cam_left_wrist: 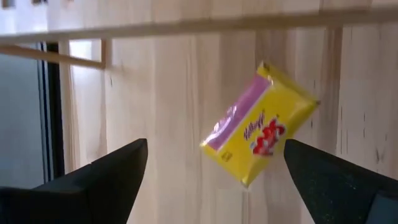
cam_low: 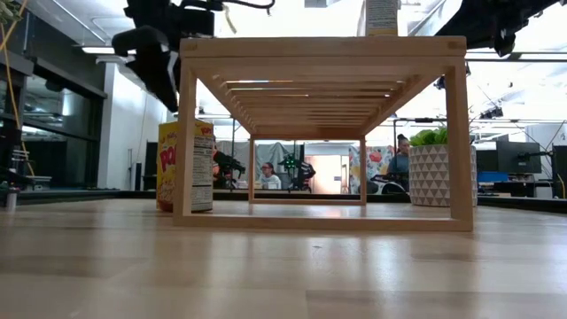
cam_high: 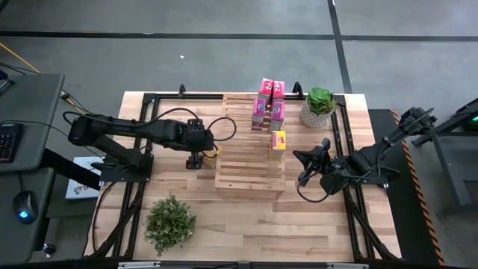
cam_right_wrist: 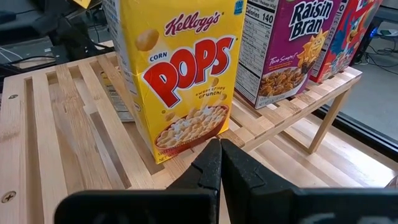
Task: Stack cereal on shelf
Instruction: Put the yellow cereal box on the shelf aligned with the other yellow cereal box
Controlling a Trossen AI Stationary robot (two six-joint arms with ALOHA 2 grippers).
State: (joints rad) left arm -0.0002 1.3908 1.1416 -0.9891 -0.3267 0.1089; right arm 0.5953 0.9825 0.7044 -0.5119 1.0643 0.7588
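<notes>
The slatted wooden shelf [cam_high: 249, 153] stands mid-table, also seen in the low view [cam_low: 323, 53]. Several pink cereal boxes [cam_high: 269, 104] stand at its far end, and a yellow Corn Pops box [cam_high: 278, 142] [cam_right_wrist: 180, 74] stands nearer on its top. Another yellow box [cam_low: 186, 166] [cam_left_wrist: 258, 124] stands on the table by the shelf's left side. My left gripper [cam_high: 196, 155] [cam_left_wrist: 214, 171] hangs open above that box, a finger on either side, apart from it. My right gripper [cam_high: 299, 161] [cam_right_wrist: 219, 162] is shut, level with the shelf top, pointing at the Corn Pops box's foot. My right gripper points its shut fingertips [cam_right_wrist: 211, 152] level from the table's right at the lower front edge [cam_right_wrist: 193, 146] of the upright Corn Pops box on the shelf. Whether the tips touch the box or stop just short, I cannot tell.
A potted plant [cam_high: 320, 107] [cam_low: 440, 173] stands by the shelf's far right corner, and another plant [cam_high: 170, 222] sits near the table's near left. A Raisin Bran box [cam_right_wrist: 289, 43] stands beside the Corn Pops box. People sit in the room beyond.
</notes>
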